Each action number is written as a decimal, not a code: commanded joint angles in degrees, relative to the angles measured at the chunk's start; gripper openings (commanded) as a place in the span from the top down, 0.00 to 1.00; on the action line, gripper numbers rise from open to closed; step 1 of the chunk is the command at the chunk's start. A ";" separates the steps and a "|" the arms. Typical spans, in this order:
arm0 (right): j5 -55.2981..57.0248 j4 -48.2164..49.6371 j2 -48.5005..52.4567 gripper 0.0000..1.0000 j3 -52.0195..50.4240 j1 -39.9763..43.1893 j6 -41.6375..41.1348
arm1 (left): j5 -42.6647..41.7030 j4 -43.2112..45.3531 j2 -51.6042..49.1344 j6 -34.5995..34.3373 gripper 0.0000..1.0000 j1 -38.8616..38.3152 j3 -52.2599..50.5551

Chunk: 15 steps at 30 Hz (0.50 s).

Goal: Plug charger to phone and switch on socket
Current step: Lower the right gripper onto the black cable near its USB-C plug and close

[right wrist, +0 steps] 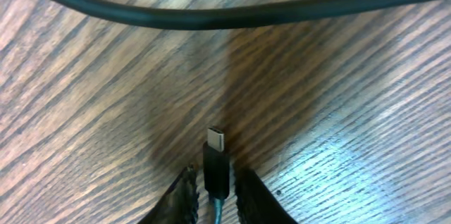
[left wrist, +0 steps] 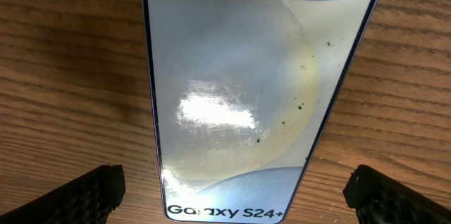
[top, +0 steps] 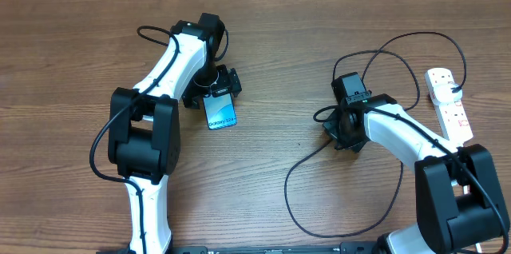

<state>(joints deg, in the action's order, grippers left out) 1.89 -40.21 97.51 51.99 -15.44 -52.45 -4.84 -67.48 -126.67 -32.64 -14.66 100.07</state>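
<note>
Left of the worktop's (top: 64, 62) middle, the phone (top: 221, 113) is laid flat and face up, and "Galaxy S24+" can be read on its lit screen in the left wrist view. The left gripper (top: 214, 94) is held directly over the phone's far end. Its fingers (left wrist: 91, 196) are spread wide, one on each side of the phone, and neither edge is touched.

Right of the middle, the right gripper (right wrist: 215, 182) is held low over the bare wood. The small plug tip of the charger (right wrist: 216, 157) is seen between its fingers (right wrist: 255, 199), with the metal end projecting beyond them. The fingers stand close on both sides of the plug, but whether it is actually pinched cannot be told. The charger's thin black cable is looped over the right half of the worktop, out toward the near edge and round toward the far right corner.

Near the right edge, the socket (top: 449, 104) is laid lengthwise, with a black plug seated at its far end.
</note>
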 commanded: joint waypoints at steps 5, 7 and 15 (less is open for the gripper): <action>-0.50 -2.58 1.79 0.76 -0.72 0.09 0.15 | 0.81 0.02 -0.52 0.96 0.00 -0.48 1.16; -0.52 -2.84 1.79 0.76 -0.72 0.09 0.15 | 0.79 0.04 -0.52 0.96 0.00 -0.48 1.16; -1.16 -3.21 1.79 0.88 -0.72 0.09 0.39 | 0.79 -0.04 -0.52 0.98 0.00 -0.48 1.16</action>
<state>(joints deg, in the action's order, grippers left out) 1.74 -42.92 97.51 52.14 -15.42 -52.31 -4.84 -67.51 -126.67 -32.64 -14.66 100.09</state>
